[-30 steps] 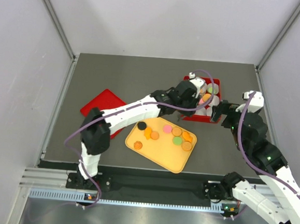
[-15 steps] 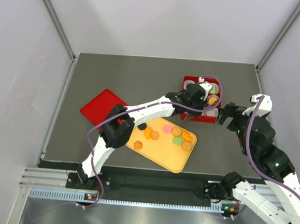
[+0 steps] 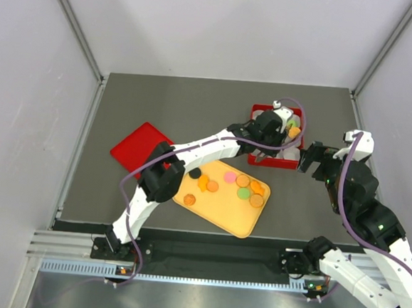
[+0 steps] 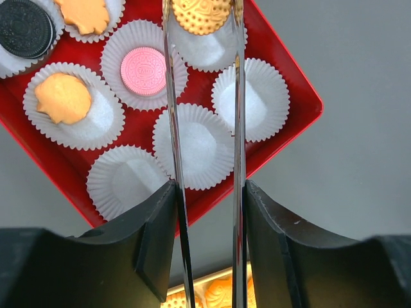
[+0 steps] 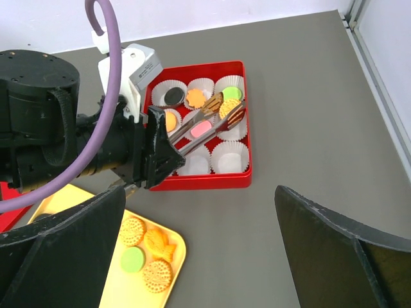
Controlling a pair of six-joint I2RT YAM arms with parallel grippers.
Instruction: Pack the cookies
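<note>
We've edged the left gripper [image 5: 232,114] slightly farther over the red box [image 5: 199,181]. Its fingers pinch a tan cookie [image 4: 202,14] by the rim above the paper cups [image 4: 192,146]. The cookie is round with no long axis, face up. The right gripper [image 3: 310,159] is spread wide and empty.

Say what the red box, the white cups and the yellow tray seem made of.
The red box looks like glossy moulded plastic: smooth walls, shiny rim. The cups look like thin matte paper: pleated, frilled walls. The yellow tray is probably plastic too, smooth with a rounded raised edge; its finish is unclear.
</note>
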